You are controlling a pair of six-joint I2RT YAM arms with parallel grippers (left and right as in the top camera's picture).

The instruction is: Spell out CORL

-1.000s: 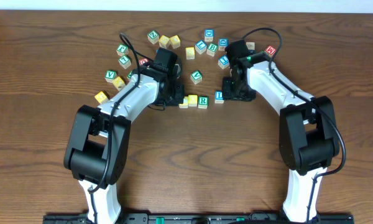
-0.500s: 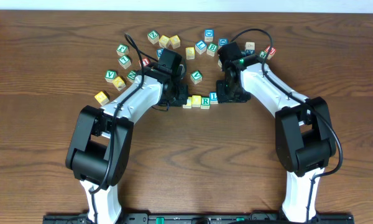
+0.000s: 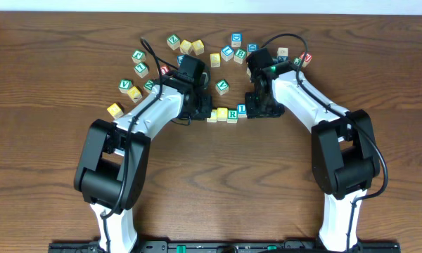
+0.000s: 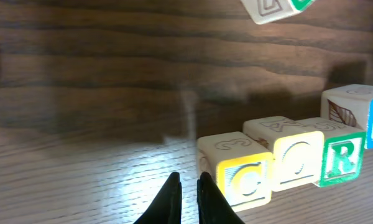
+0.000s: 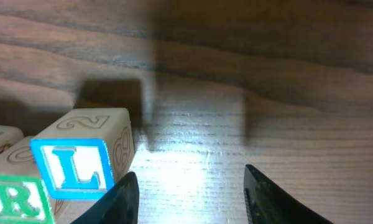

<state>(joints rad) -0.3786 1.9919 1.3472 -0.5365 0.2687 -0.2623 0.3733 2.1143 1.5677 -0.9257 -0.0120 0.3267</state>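
Final step: right end effector (image 5: 189, 180), jaws apart beside L cube (image 5: 71, 165), prob. must nudge it level w/ R cube (image 4: 339, 155); left end effector (image 4: 186, 182) closed.

Left wrist view: loses part of L cube (image 4: 368, 121) past rt edge, just a sliver of blue letter in view. Can't read green letter on stray cube (image 4: 275, 9), chopped by top edge. Shows only tips of left gripper (image 4: 188, 182), rest below bottom edge. Right wrist view: clips R cube (image 5: 15, 200) at bottom-left corner; cuts right gripper (image 5: 191, 177) at bottom edge too. Overhead: hides both grippers' tips under wrist housings; can't read letters on yellow cubes (image 3: 222, 112), too small.
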